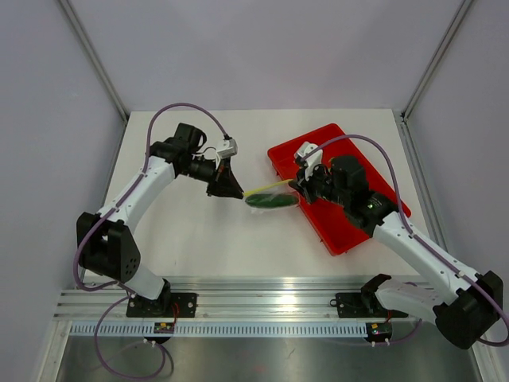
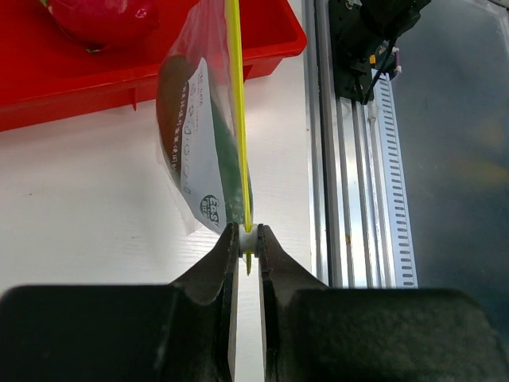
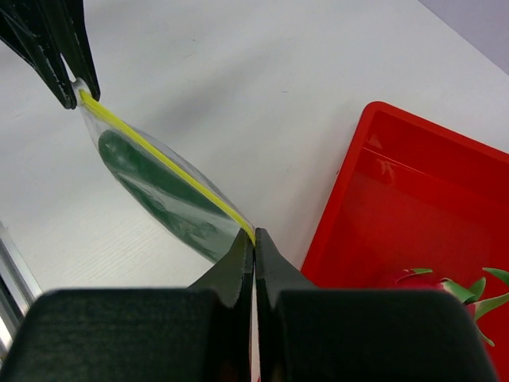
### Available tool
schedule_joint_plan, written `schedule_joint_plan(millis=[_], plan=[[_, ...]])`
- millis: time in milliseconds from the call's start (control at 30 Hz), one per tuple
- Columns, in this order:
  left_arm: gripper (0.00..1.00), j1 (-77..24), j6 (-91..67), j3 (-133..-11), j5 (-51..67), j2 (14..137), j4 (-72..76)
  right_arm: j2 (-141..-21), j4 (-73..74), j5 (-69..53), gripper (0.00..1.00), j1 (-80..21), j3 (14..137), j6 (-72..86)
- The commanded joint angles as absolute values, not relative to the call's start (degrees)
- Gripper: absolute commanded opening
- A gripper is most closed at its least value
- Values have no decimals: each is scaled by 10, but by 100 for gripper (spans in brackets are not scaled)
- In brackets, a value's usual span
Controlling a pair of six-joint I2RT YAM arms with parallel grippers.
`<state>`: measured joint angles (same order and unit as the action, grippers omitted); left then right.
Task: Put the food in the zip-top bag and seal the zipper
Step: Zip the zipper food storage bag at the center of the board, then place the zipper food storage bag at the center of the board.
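Black fingers of the left gripper (image 2: 248, 239) pinch one end of the zipper (image 2: 237, 119); the right gripper (image 3: 254, 239) is pressed on the other. The strip's long axis runs straight between both claws, beside the red tray (image 1: 330, 235); the food (image 3: 151, 187) lies inside the zip-top bag (image 2: 195, 103) below it; both arms reach inward.

A white table (image 1: 207, 239) sits between pale grey walls (image 1: 262, 48), aluminium rail (image 1: 262, 306) along its near edge.
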<state>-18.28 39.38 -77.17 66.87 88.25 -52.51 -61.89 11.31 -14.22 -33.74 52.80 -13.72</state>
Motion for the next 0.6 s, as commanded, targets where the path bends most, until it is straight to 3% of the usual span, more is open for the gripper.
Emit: schedule_joint_plan(millis=[0, 233, 567], plan=[[0, -156, 397, -759, 663, 868, -543, -620, 64, -106, 0, -325, 549, -137], [0, -134, 387, -756, 656, 884, -534, -652, 38, -131, 0, -325, 562, -127], [0, -67, 341, -797, 628, 899, -514, -801, -90, -178, 0, -326, 634, -116]])
